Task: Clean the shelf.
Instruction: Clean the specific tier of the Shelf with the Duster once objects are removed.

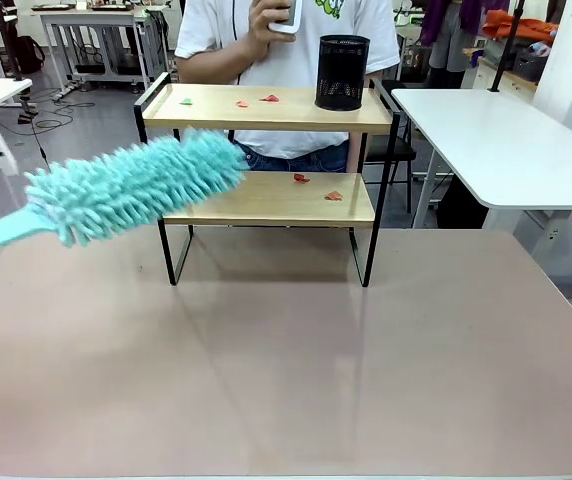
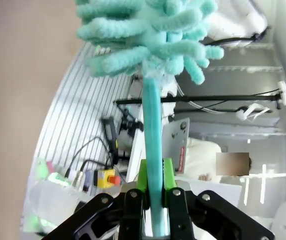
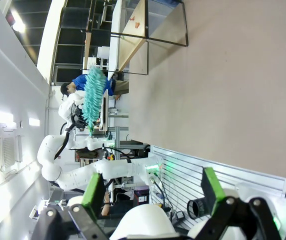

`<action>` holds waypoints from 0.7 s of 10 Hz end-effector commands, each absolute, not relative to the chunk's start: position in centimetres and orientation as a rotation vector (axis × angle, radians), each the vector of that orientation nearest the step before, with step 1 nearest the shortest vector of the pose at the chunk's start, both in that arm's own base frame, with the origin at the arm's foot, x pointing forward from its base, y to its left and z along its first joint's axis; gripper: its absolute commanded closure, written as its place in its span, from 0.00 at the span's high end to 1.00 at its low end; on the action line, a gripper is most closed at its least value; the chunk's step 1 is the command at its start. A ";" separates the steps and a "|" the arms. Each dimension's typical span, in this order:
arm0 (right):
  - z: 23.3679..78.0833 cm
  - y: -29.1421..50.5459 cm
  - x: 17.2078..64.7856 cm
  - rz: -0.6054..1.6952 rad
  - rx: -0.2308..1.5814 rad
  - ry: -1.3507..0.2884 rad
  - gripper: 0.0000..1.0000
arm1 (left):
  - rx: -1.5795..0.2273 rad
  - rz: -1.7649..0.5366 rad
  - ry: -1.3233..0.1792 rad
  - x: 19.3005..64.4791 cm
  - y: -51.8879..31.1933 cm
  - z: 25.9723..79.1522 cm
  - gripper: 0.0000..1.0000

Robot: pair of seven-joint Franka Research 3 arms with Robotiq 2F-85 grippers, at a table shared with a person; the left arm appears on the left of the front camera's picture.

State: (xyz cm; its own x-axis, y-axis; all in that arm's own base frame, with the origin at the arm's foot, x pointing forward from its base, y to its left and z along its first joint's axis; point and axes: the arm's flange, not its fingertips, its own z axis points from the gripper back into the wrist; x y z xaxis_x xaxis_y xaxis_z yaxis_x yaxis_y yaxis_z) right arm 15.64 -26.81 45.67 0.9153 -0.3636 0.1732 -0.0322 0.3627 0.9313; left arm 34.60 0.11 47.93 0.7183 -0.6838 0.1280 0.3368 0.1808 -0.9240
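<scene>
Green pads of the left gripper [image 2: 155, 176] are clamped on the teal handle [image 2: 152, 125] of a duster, at the bottom centre of the left wrist view. In the front view the fluffy duster head [image 1: 136, 185] lies centre-left, tilted up to the right, its tip overlapping the left end of the shelf [image 1: 256, 205] between the two boards; contact cannot be confirmed. The shelf stands upper centre on the tan table [image 1: 286, 360]. Its upper board carries a black mesh cup [image 1: 342, 72] at the right end and small scraps [image 1: 269, 98]; more scraps [image 1: 301, 178] lie on the lower board. A person [image 1: 286, 50] stands behind it. The right gripper [image 3: 151, 186] holds nothing, fingers spread wide.
</scene>
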 end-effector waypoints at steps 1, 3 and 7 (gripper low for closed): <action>45.8 -26.8 15.7 -0.198 1.198 -0.407 1.00 | -1.014 -0.733 0.451 33.0 -3.5 48.2 0.13; 45.8 -26.8 15.7 -0.198 1.198 -0.407 1.00 | -0.943 -0.564 0.297 32.8 -6.3 48.2 0.13; 45.8 -26.8 15.7 -0.198 1.198 -0.407 1.00 | -0.812 -0.481 0.021 31.9 -10.0 48.4 0.13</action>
